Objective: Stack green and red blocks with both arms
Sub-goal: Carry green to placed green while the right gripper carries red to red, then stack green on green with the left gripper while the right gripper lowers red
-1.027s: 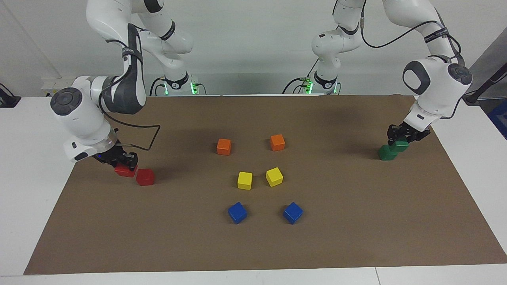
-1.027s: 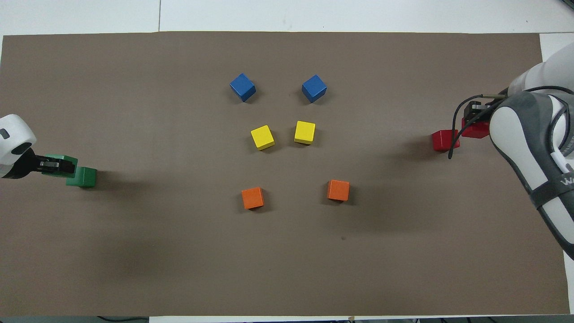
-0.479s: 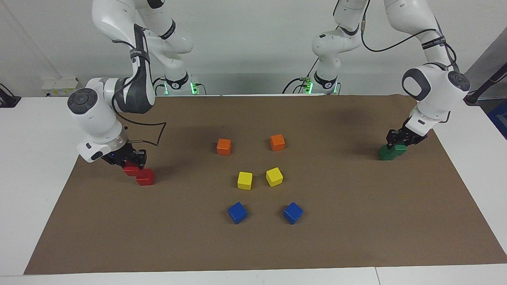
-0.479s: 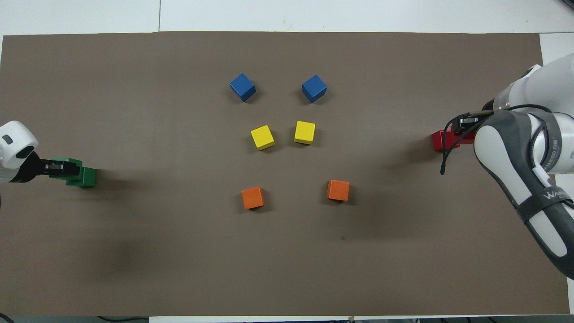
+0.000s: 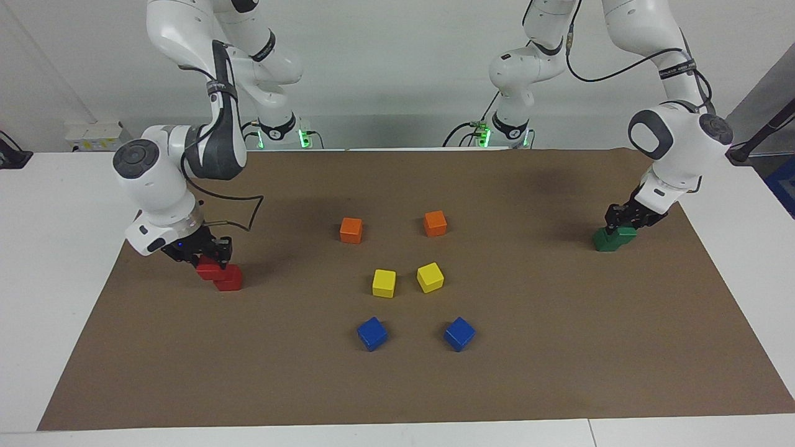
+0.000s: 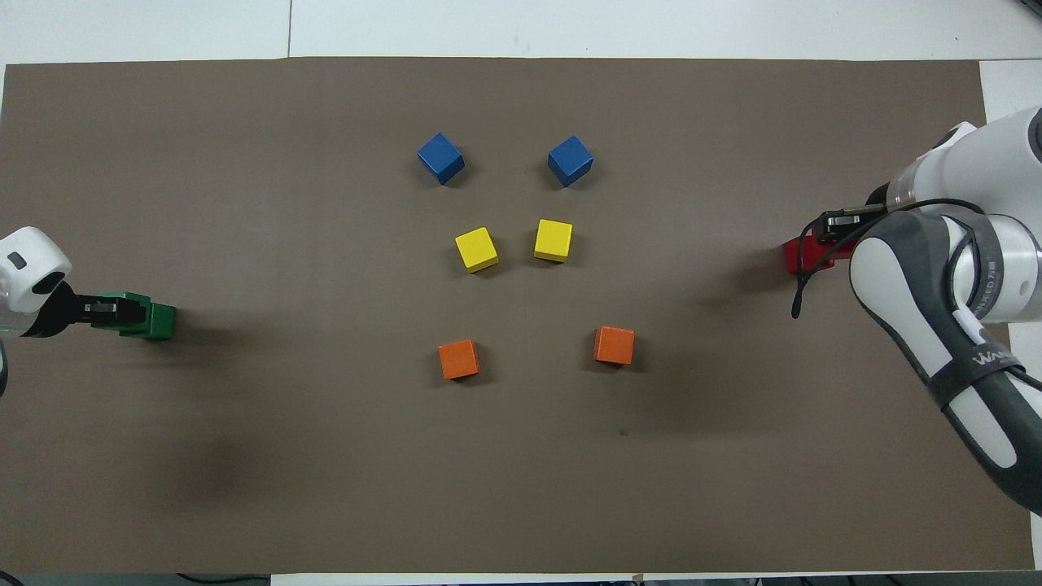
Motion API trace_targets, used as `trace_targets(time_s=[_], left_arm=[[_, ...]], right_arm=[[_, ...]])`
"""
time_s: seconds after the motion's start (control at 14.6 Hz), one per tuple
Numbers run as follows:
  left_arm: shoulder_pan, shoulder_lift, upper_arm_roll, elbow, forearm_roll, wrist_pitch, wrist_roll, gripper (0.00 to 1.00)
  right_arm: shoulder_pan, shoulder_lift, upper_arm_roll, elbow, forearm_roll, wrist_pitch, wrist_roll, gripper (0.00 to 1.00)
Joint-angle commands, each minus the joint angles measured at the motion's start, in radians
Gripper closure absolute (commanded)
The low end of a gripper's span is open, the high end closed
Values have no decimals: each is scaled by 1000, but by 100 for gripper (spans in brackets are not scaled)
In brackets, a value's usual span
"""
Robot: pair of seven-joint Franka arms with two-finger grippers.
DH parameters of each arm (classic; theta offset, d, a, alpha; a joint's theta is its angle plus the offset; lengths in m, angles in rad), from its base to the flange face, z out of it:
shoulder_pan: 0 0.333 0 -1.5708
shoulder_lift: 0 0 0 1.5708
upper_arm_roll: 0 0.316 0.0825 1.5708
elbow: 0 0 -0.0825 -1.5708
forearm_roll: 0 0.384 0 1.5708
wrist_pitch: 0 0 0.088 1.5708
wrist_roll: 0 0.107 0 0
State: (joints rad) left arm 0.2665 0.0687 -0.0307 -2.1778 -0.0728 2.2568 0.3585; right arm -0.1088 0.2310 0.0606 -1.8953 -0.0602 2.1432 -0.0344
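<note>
Two stacks nearly made, one at each end of the counter (image 5: 397, 385). Left tool (image 5: 627, 218) clamped on a green block (image 5: 626, 233), held low over the second green block (image 5: 602, 241) at the left arm's end, overlapping it but offset toward the mat edge and slightly away from the robots; not squarely above, contact hard to tell. Right tool (image 5: 202, 251) clamped on a red block (image 5: 208, 270), likewise part-way over the second red block (image 5: 230, 282) at the right arm's end, offset toward the counter's end. Each arm nearest its own colour. Remaining shift, by judgement, for the red block only: a short slide inward, toward the counter's middle, then a straight drop. Cubes, so no long axis; faces roughly parallel. Brown mat (image 5: 559, 347) open around both pairs; orange blocks (image 5: 351, 230), yellow blocks (image 5: 384, 282) and blue blocks (image 5: 372, 333) well apart in the middle. Mat edge close by the green pair.
</note>
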Motion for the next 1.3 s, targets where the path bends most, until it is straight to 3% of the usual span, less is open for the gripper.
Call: trace_targets(time_s=[0.0, 0.14, 0.27, 0.68, 1.03, 1.23], left_arm=[[11, -20, -8, -42, -22, 38, 26, 100], [11, -21, -8, -56, -22, 64, 37, 100], [11, -21, -8, -62, -22, 70, 45, 0], [4, -20, -6, -19, -19, 9, 53, 0], [-3, -26, -8, 303, 21, -347, 46, 0], [-6, -84, -14, 349, 22, -382, 7, 0]], right_arm=[[21, -35, 2, -48, 5, 30, -21, 100], [29, -42, 4, -68, 5, 47, -22, 100], [29, -45, 2, -82, 5, 60, -28, 100], [15, -48, 2, -88, 5, 66, -42, 100], [8, -53, 1, -99, 5, 69, -42, 100], [0, -53, 2, -99, 5, 69, -42, 100]])
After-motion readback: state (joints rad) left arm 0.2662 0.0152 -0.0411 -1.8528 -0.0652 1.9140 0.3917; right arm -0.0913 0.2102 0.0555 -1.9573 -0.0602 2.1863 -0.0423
